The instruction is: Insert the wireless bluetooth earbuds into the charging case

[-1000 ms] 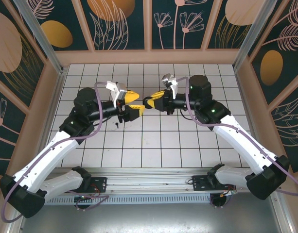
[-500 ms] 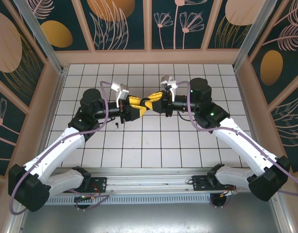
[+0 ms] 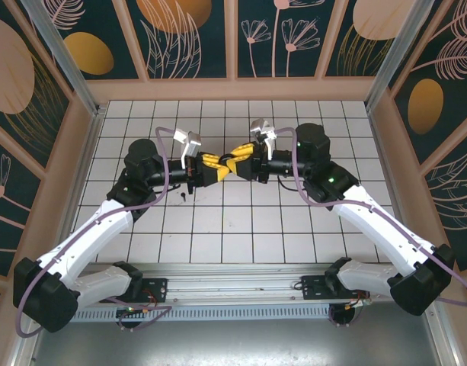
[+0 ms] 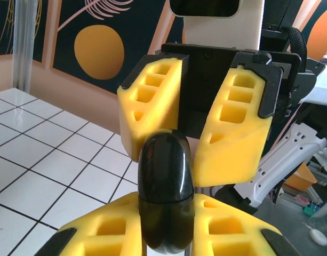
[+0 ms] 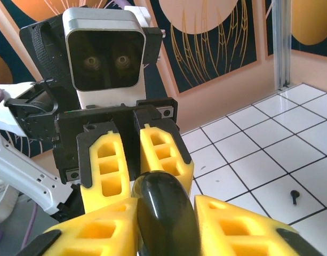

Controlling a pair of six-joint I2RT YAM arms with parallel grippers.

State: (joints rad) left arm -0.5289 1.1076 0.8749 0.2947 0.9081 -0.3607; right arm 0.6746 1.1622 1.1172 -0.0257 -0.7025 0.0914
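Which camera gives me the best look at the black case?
Left wrist: the case stands large and centred, seam visible, between yellow fingers. Right wrist shows it close too, but cut off by the bottom edge. In the top view the fingers hide most of it.

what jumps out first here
The left tool and right tool meet nose to nose above the middle of the tiled table, a glossy black charging case between them. A tiny black earbud lies on a tile beside the left tool, toward the bases.
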